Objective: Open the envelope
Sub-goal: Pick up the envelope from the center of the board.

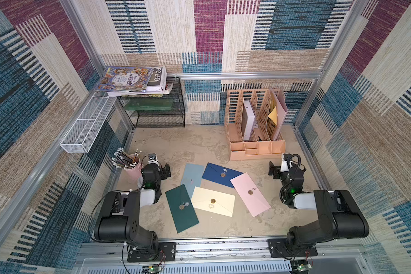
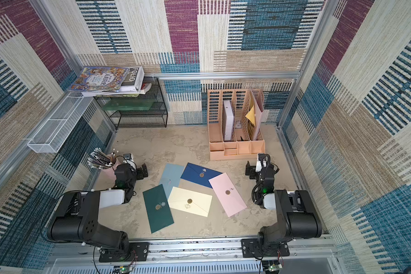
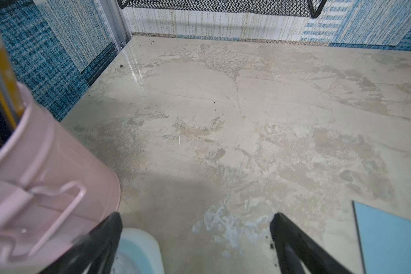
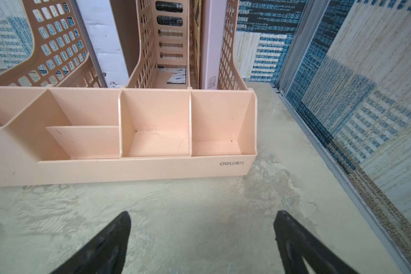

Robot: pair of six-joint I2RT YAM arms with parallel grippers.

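On the tabletop (image 1: pixel 199 147) five envelopes lie fanned between the two arms, all flat and sealed, none touched. The green envelope (image 1: pixel 182 208) lies nearest the left arm, the cream envelope (image 1: pixel 212 201) overlaps its edge, the pink envelope (image 1: pixel 250 193) sits toward the right arm, the navy envelope (image 1: pixel 220 174) is partly under the pink, and the pale blue envelope (image 1: pixel 192 176) runs beneath green and cream.

The task does not say which one; the cream one, lying on top with its wax seal (image 1: pixel 213 201) exposed, looks the easiest. A good approach would probably pin the body with one arm while the other slips a fingertip under the flap edge beside the seal and lifts, low and shallow, so the paper does not slide.

The left gripper (image 3: pixel 196 223) hovers near the pink pencil cup (image 3: pixel 45 170), jaws spread wide, holding nothing. The right gripper (image 4: pixel 202 220) faces the peach organizer (image 4: pixel 128 168), jaws equally spread and empty, well apart from the envelopes.
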